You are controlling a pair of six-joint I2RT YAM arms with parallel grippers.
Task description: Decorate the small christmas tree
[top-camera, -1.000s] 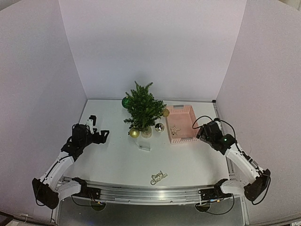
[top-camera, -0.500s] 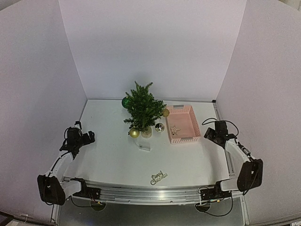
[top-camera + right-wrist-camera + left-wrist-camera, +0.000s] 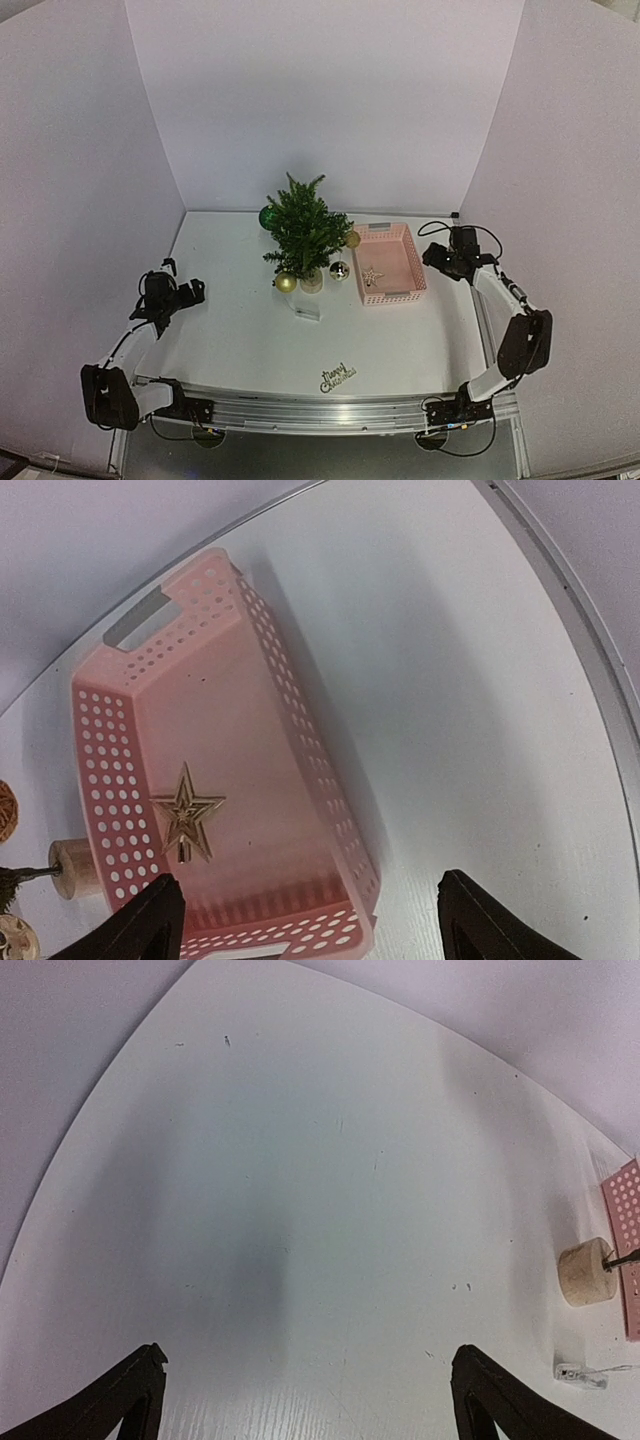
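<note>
Here, the left claw (image 3: 190,292) and the right claw (image 3: 435,258) are both wide apart, holding nothing.
The small christmas tree (image 3: 303,232) stands at the back of the table (image 3: 250,340), beside the pink basket (image 3: 392,296). It looks light and tippy, with bendy branches; best held by its pot (image 3: 312,283).

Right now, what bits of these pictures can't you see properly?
- Left wrist view: the right edge cuts off the tree; only its pot shows.
- Top view: the branches hide part of the green ball.
- Right wrist view: the bottom edge cuts off the near end of the basket.
- Top view: the small clear thing is too small to identify.
</note>
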